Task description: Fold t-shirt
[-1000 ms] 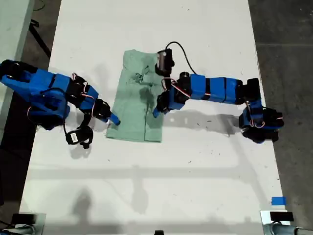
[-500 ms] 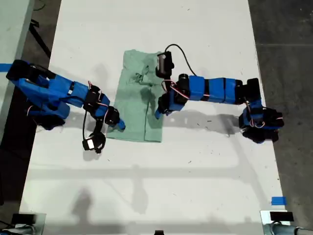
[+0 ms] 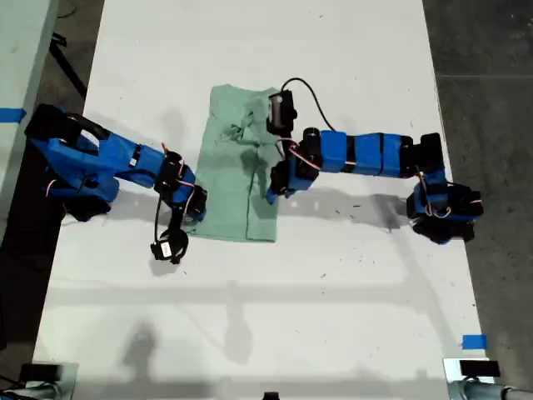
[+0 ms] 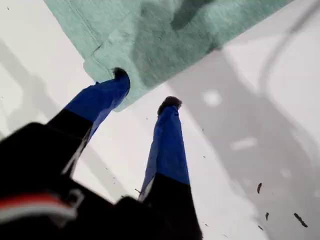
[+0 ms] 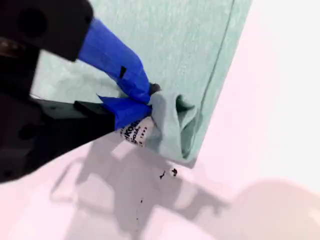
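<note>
Pale mint-green, the t-shirt [image 3: 231, 171] is laid folded into a narrow strip on the white table [image 3: 333, 292], near its middle. My first gripper [image 4: 145, 89] is held at the shirt's lower corner on the exterior view's right, jaws apart, one tip touching the hem and the other on bare table. Compared with a second ago, the other arm has been stretched farther toward the cloth. My second gripper [image 5: 150, 97] is clamped on a bunched fold at the shirt's opposite edge.
</note>
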`<state>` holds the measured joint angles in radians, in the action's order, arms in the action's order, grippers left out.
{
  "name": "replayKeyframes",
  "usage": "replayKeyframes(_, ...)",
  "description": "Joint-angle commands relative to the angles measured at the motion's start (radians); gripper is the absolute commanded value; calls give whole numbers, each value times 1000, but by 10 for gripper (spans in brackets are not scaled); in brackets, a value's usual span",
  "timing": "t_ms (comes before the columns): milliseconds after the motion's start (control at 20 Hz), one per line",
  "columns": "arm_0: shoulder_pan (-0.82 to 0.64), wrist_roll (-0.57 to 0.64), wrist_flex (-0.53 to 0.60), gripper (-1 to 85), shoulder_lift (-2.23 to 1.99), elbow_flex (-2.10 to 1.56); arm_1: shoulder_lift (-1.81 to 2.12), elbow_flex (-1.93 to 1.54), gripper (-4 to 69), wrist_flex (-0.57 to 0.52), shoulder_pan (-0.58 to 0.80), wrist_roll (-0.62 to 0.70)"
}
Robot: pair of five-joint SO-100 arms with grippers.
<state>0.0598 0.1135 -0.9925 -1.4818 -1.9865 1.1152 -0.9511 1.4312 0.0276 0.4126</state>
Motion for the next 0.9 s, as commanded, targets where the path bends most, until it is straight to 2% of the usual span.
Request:
replayKeyframes(0,-15,11,-86,0,-46,98,91,2,170,-9,-5,-12)
replayKeyframes(200,6,12,-282,0,-150,267,94,-2,169,-6,-6,-15)
replayKeyframes(300,6,14,-314,0,-175,302,95,-6,169,-6,-6,-18)
replayKeyframes(550,5,32,-247,0,-48,371,137,-44,168,-6,-12,-31)
replayKeyframes(650,5,38,-192,0,49,414,170,-74,167,-6,-14,-38)
replayKeyframes(850,-6,52,-156,0,296,588,232,-144,167,-8,-15,-48)
